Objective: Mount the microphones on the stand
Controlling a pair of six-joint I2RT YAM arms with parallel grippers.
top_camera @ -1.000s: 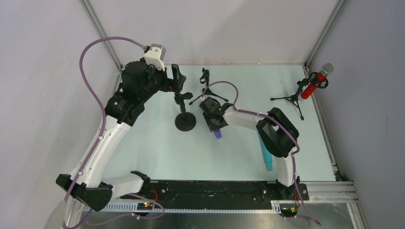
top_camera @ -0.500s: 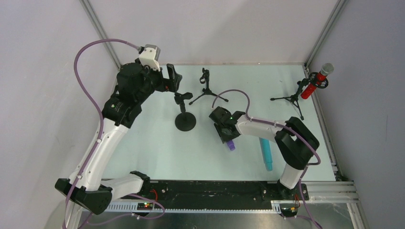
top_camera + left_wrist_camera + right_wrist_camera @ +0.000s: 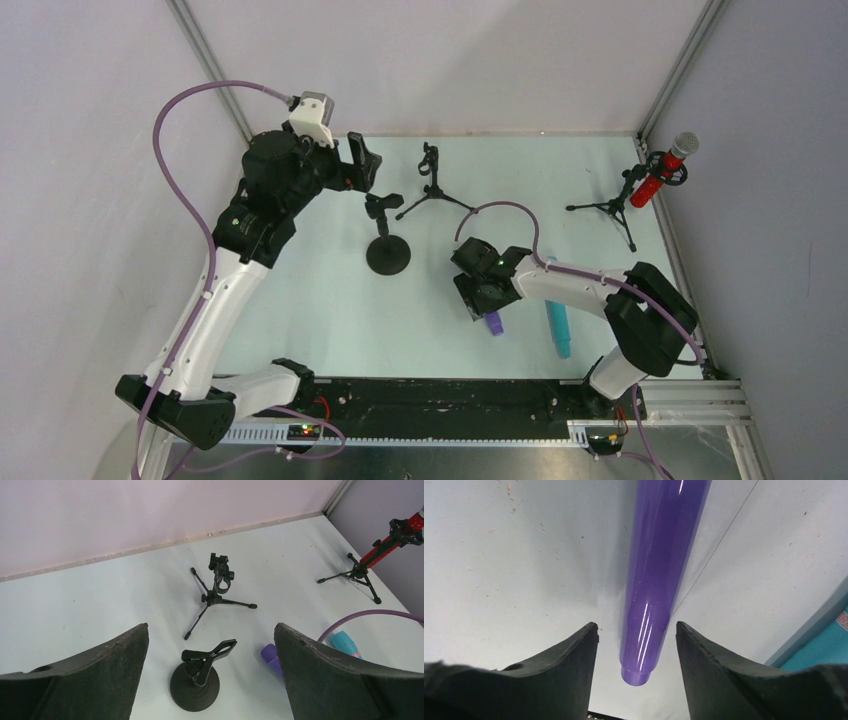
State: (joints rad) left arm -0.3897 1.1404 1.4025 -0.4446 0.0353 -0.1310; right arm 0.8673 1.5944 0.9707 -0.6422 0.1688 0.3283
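The right gripper (image 3: 484,303) hangs low over the purple microphone (image 3: 492,322), which lies on the table (image 3: 320,300) with the teal microphone (image 3: 557,328) just beside it. The red microphone (image 3: 660,175) sits in the far-right tripod stand (image 3: 612,208). From the left wrist, the left gripper (image 3: 211,630) gapes wide, empty. From the right wrist, the fingers (image 3: 569,665) flank the purple shaft, narrowly parted, not clamping it.

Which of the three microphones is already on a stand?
The glittery red microphone with the silver mesh head, clipped on the far-right tripod; the purple microphone and the teal microphone lie unmounted.
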